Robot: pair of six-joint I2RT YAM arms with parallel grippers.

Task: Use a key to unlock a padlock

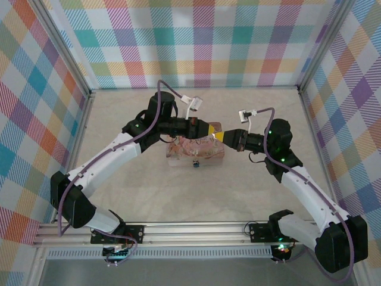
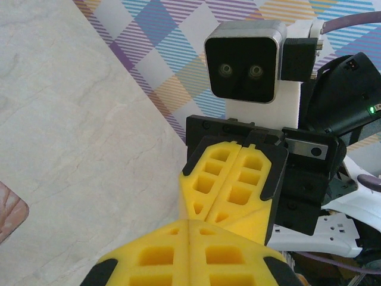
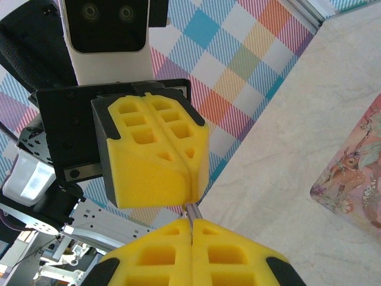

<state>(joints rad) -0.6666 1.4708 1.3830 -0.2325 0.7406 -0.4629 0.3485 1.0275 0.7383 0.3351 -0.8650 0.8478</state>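
The right gripper (image 3: 191, 231) is clenching a thin metal key (image 3: 191, 213) in its finger seam. The left gripper (image 3: 188, 193) is sitting fully clenched, tip to tip against it and touching the key's far end; whether it is gripping the key cannot be told. Both are hovering over the tray (image 1: 178, 156). The padlock (image 1: 195, 163), a small dark item too small to resolve, is lying at the tray's near edge.
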